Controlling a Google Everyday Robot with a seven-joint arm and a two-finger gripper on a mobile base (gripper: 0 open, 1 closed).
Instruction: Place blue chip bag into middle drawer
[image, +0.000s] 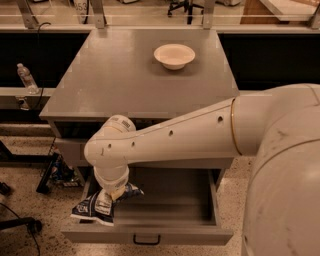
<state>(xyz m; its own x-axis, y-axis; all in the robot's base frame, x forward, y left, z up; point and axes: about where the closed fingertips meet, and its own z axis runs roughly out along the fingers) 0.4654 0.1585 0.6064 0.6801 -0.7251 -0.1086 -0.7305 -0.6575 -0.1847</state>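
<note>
Grasp: your end effector (108, 193) clamps the blue chip bag (96, 208).
Position: bag hangs beneath it, over the open middle drawer (176, 199), left side.

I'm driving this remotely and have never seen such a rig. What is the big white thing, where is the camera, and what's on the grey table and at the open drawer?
There is one view, looking down from above; where the camera is mounted I cannot tell. The big white tube is the robot's arm, reaching in from the right. At its tip is the pincer, low over the left end of the open drawer, gripping the blue bag. The bag hangs partly past the drawer's left wall. A white bowl sits on the table.
</note>
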